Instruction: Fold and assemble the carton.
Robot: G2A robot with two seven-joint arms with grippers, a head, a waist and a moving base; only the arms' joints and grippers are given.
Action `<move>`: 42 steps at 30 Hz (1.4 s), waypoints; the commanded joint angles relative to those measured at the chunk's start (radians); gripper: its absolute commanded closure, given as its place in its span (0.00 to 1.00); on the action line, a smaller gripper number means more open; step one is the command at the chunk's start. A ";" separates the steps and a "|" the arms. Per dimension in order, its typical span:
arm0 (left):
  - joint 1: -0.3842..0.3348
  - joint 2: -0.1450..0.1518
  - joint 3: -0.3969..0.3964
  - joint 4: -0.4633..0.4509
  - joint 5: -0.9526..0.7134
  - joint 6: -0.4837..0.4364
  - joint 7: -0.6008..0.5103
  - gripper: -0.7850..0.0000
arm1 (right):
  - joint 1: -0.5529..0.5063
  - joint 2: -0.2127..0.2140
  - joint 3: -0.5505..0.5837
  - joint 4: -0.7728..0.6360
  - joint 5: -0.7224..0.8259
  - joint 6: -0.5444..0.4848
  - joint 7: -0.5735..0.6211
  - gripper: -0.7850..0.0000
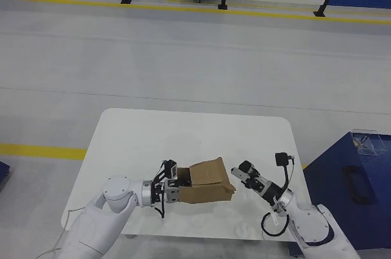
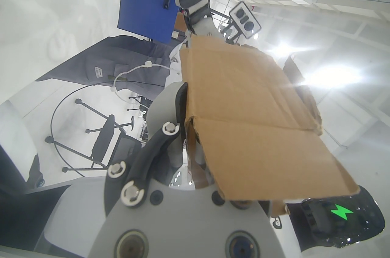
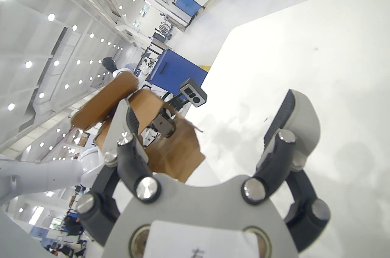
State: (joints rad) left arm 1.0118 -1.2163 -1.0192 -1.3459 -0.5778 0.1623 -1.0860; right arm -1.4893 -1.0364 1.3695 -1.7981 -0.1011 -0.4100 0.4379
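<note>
You are partway through the fold. The carton is already opened into a brown sleeve, but the flaps at one end hang loose and unclosed. The step in hand looks like closing that end.

The table lies under the carton, with its near edge some way off. The carton does not rest on the surface but is held well above it.

Your left gripper is at the end of the carton opposite the loose flaps. It is clamped on a cardboard panel there, and that grip steadies the whole piece.

Your right gripper is at the loose-flap end with its fingers spread wide and nothing held. One finger sits just short of the flaps, and the other stands well clear of the carton.

Next, you probably need to push a flap inward with the right gripper while the left holds firm. Go gently: the cardboard looks thin and creased, and a hard push could twist the sleeve out of the left grip.
</note>
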 commanded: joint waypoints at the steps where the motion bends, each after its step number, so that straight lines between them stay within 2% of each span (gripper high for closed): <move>1: -0.001 0.000 0.003 -0.002 0.002 0.003 0.004 1.00 | -0.005 0.001 -0.002 -0.016 0.000 0.013 0.029 0.00; 8: -0.009 -0.001 0.010 -0.005 0.004 0.033 0.021 1.00 | 0.021 -0.008 -0.059 -0.009 -0.058 0.051 0.022 0.00; 25: 0.007 0.000 0.012 -0.022 -0.026 0.050 0.029 1.00 | 0.061 -0.013 -0.055 0.034 0.015 0.044 0.072 0.00; 27: 0.016 0.003 -0.003 -0.045 0.009 0.024 0.088 1.00 | 0.057 -0.012 -0.046 0.031 0.021 0.036 0.064 0.00; 36: 0.065 0.007 -0.058 -0.055 -0.034 -0.069 0.185 1.00 | -0.009 -0.004 0.059 0.002 0.042 -0.019 0.011 0.00; 42: 0.084 0.007 -0.070 -0.064 -0.028 -0.107 0.221 1.00 | -0.009 -0.004 0.051 0.017 0.015 0.024 0.038 0.00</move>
State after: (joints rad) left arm 1.0935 -1.2091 -1.0899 -1.4084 -0.6092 0.0572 -0.8672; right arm -1.5056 -1.0395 1.4308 -1.7871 -0.0738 -0.3934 0.4766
